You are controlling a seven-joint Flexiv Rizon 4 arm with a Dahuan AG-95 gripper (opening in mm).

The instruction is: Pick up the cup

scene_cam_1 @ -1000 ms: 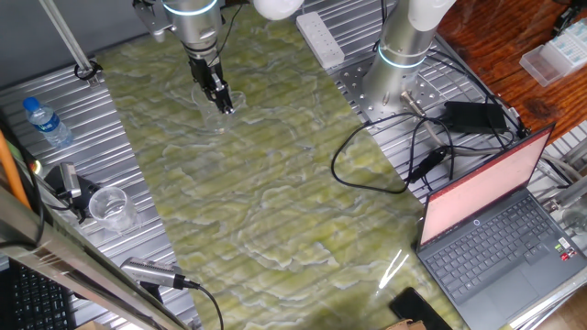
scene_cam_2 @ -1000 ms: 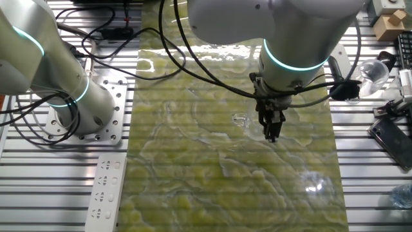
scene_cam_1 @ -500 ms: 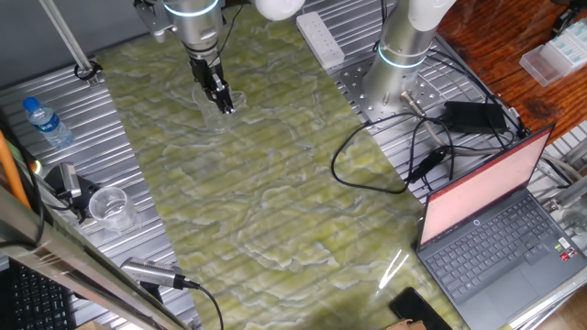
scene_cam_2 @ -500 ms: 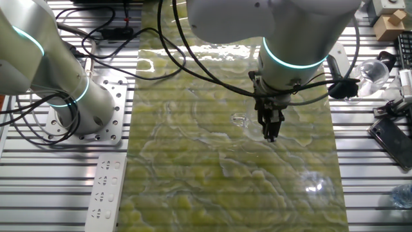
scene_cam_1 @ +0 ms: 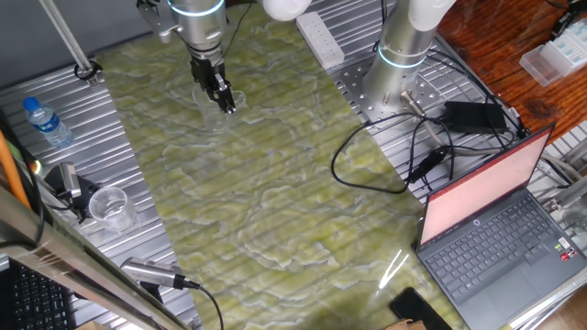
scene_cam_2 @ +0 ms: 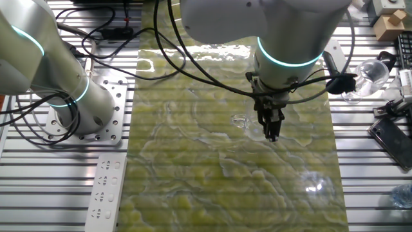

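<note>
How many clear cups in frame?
2. One cup, faint, sits on the green mat at the gripper. The other cup, whiter, stands off the mat on the metal table edge. Others may be hidden.

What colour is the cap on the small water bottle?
Blue. The water bottle stands on the metal table left of the green mat; it shows best in the view with the laptop.
</note>
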